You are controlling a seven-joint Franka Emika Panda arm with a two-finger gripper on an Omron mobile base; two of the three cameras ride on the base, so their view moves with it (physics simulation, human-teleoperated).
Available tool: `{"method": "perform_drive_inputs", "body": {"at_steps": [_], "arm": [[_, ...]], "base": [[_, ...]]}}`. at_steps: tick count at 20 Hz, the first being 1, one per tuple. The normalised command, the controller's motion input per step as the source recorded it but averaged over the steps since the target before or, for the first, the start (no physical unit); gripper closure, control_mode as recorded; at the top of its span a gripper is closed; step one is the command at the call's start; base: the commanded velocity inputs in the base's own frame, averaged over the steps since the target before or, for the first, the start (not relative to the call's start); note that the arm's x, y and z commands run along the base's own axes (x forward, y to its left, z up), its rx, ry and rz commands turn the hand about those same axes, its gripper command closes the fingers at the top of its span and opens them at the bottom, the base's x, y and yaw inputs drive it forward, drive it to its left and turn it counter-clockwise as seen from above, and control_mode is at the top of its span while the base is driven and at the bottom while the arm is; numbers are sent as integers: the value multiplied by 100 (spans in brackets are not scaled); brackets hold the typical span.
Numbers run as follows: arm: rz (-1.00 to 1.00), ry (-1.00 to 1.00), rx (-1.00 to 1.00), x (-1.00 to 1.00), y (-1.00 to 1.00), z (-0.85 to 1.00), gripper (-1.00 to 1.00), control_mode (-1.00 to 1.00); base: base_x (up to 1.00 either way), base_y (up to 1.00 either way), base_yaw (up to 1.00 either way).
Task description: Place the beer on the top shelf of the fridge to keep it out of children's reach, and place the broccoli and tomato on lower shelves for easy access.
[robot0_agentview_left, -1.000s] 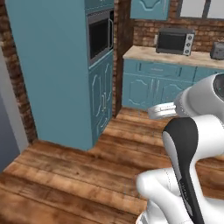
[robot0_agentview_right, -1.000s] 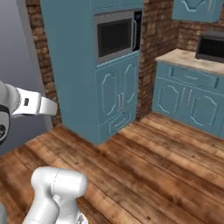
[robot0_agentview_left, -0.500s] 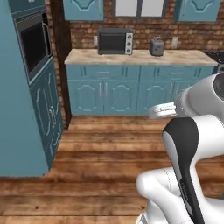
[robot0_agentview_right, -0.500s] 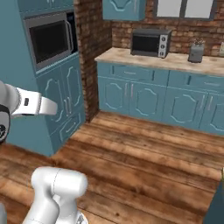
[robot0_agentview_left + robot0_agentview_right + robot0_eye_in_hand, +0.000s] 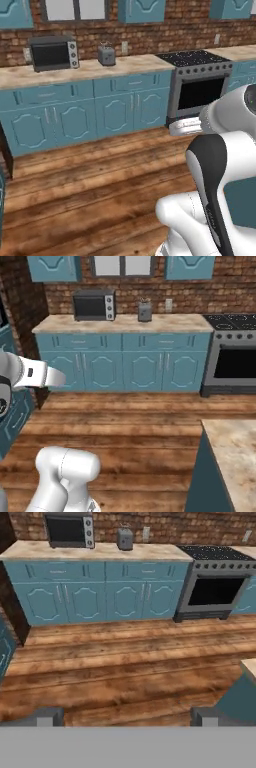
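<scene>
the hand view shows the pincer (image 5: 128, 716) with its tips set wide apart and empty over the wooden floor (image 5: 120, 667), while the right base view adds a pale bench corner (image 5: 235, 451), cut off at the edge, and the toaster (image 5: 145, 311) is blurry.

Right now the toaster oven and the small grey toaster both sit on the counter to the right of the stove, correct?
Not quite: the toaster oven and toaster do sit on the counter, but left of the stove, not right. The right base view shows it.
</scene>
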Motion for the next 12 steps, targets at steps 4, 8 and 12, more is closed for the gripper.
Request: {"method": "perform_drive_inputs", "body": {"at_steps": [4,8,12], "arm": [[0,0,0,0,0,0,-100,100],[0,0,0,0,0,0,-100,100],[0,0,0,0,0,0,-100,100]], "base": [[50,0,-58],[59,0,-58],[64,0,-57]]}}
